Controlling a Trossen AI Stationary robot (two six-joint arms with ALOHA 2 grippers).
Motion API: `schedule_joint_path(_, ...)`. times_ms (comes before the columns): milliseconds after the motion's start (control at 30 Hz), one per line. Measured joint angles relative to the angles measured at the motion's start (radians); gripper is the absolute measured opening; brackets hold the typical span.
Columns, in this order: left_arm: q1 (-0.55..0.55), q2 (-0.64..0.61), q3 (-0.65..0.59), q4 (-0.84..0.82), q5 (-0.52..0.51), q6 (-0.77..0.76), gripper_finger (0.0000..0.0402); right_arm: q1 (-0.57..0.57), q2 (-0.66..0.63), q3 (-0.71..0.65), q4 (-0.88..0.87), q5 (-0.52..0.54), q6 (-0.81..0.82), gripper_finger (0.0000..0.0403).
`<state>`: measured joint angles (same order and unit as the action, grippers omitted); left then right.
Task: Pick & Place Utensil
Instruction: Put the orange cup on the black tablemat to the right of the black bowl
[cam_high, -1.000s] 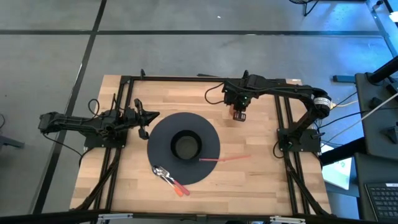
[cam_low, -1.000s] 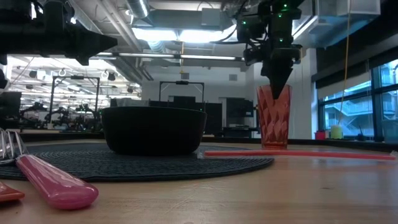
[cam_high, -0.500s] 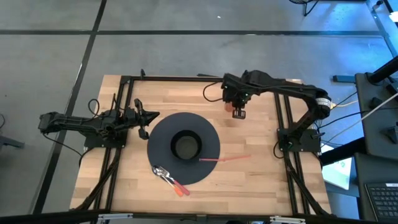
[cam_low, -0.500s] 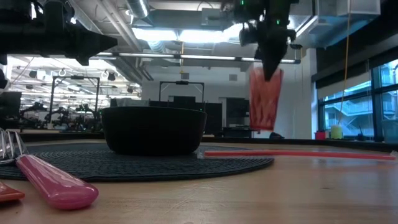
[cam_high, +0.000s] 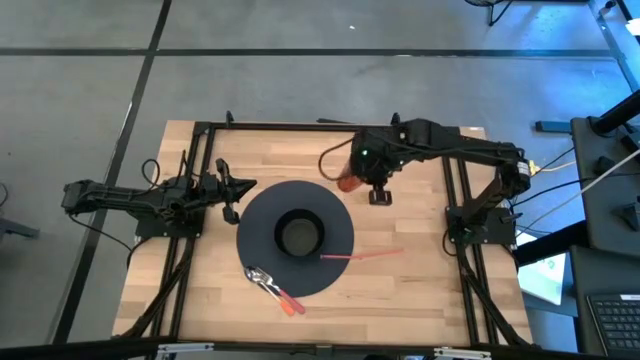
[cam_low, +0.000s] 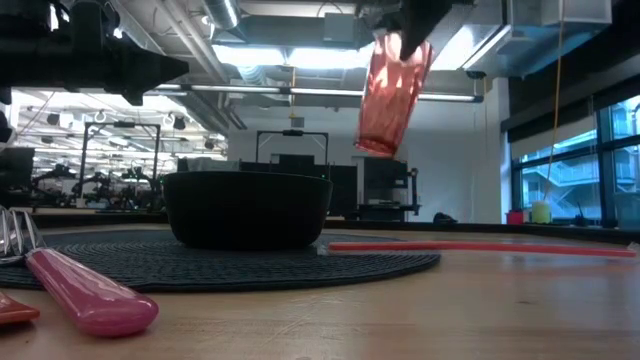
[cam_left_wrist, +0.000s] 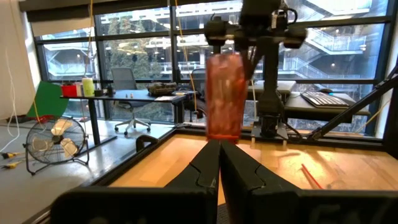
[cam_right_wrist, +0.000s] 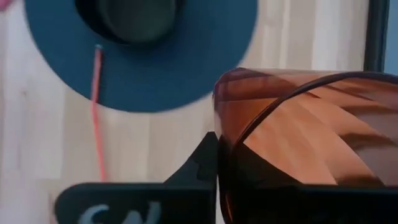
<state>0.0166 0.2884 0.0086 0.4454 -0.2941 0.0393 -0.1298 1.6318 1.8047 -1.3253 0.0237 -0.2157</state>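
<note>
A red faceted plastic cup (cam_high: 346, 181) hangs lifted and tilted in my right gripper (cam_high: 366, 166), above the table's far part beside the round dark mat (cam_high: 258, 222). The low view has the cup (cam_low: 393, 85) high up and to the right of the black bowl (cam_low: 246, 208). The left wrist view shows the cup (cam_left_wrist: 225, 96) ahead. My left gripper (cam_high: 236, 190) waits shut at the mat's left edge, touching nothing. Pink- and orange-handled utensils (cam_high: 276, 290) lie across the mat's near rim. A thin red stick (cam_high: 362, 255) lies with one end on the mat. My right gripper holds the cup by its wall at the rim (cam_right_wrist: 225, 134), one finger (cam_right_wrist: 200, 163) outside and the other showing dark through the wall inside. The fingers come from above. The cup is lifted clear of the table and hangs tilted below them, its base (cam_low: 377, 148) toward the bowl.
The black bowl (cam_high: 298, 232) sits in the middle of the mat. Black frame rails (cam_high: 456, 190) run along the table's far, left and right sides. Bare wood (cam_high: 400, 290) lies to the right of and nearer than the mat.
My right gripper has risen with the cup and carried it toward the table's left, toward the mat. The cup, which stood upright on the table a second ago, is now lifted clear and tilted.
</note>
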Motion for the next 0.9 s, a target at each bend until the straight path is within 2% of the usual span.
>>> schedule_joint_path(467, 0.0, 0.0, 0.0, 0.0, 0.0, -0.001, 0.0008, 0.223, 0.196, 0.103, -0.058, -0.003, 0.056, 0.0008)
schedule_joint_path(567, 0.0, 0.0, 0.0, 0.0, 0.0, -0.011, 0.0008, 0.24, 0.217, 0.103, -0.061, -0.032, 0.057, 0.0008)
schedule_joint_path(900, 0.0, 0.0, 0.0, 0.0, 0.0, -0.027, 0.0008, 0.246, 0.299, 0.103, -0.056, -0.035, 0.079, 0.0008)
